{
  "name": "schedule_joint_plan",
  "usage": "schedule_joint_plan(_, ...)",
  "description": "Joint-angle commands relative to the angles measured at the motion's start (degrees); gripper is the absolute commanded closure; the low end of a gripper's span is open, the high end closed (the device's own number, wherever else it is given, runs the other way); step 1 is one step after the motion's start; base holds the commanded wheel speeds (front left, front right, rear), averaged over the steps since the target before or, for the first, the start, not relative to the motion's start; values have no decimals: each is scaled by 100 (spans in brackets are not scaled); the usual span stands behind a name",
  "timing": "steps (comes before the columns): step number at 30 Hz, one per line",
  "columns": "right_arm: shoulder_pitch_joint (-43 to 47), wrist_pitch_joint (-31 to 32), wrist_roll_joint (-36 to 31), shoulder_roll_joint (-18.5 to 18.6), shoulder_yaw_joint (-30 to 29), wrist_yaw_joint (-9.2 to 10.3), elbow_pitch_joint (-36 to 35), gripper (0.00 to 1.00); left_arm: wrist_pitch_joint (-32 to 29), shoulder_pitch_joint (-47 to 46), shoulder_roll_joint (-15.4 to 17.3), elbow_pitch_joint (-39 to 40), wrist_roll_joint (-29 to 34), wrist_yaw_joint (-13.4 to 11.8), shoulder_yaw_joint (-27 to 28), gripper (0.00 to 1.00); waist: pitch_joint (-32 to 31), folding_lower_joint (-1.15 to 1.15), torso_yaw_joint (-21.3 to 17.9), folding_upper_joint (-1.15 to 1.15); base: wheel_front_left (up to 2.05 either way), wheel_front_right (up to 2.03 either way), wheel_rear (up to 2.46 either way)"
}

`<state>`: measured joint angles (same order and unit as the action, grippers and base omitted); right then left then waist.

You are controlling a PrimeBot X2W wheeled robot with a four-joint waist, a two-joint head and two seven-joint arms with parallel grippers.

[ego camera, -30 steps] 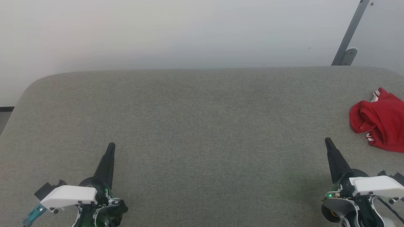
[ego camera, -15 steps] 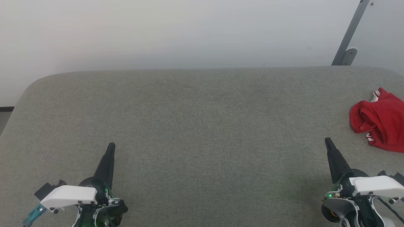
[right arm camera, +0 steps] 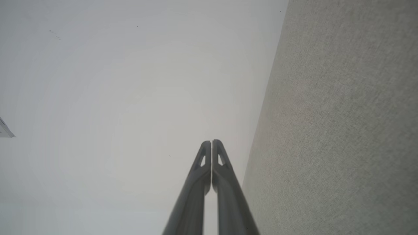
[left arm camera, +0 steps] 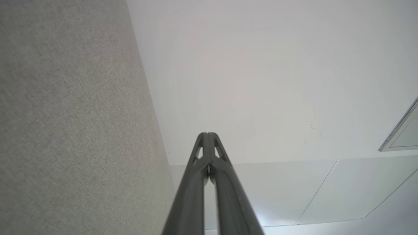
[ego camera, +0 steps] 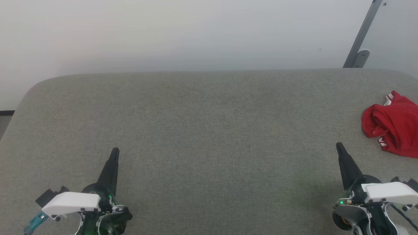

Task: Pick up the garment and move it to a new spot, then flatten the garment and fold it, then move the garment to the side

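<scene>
The garment (ego camera: 393, 125) is a crumpled red heap with bits of red-and-white striped trim, lying at the right edge of the grey table (ego camera: 209, 124) in the head view, partly cut off by the frame. My right gripper (ego camera: 339, 146) hovers low at the lower right, shut and empty, a short way to the left of and nearer than the garment. At the lower left my left gripper (ego camera: 115, 150) is shut and empty too, far from the cloth. Both wrist views show fingers pressed together, left gripper (left arm camera: 207, 133) and right gripper (right arm camera: 211, 141), with the fabric tabletop beside them.
A pale wall rises behind the table. A grey metal bar (ego camera: 361, 36) leans against it at the back right. The table's grey fabric top spreads wide between the two grippers, with rounded far corners.
</scene>
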<state>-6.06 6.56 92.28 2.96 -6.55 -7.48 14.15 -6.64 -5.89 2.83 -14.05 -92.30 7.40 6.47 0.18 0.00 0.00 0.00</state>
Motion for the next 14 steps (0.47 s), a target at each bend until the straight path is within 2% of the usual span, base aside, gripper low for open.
schedule_joint_plan(1,-35,16,25,-16,4,-2,-27,100,-1,-72,-7,2,-21,16,14,100,0,0,0,0,0,0,0)
schedule_joint_plan(14,-34,16,26,-16,5,-2,-26,100,0,-72,-7,2,-21,16,14,100,0,0,0,0,0,0,0)
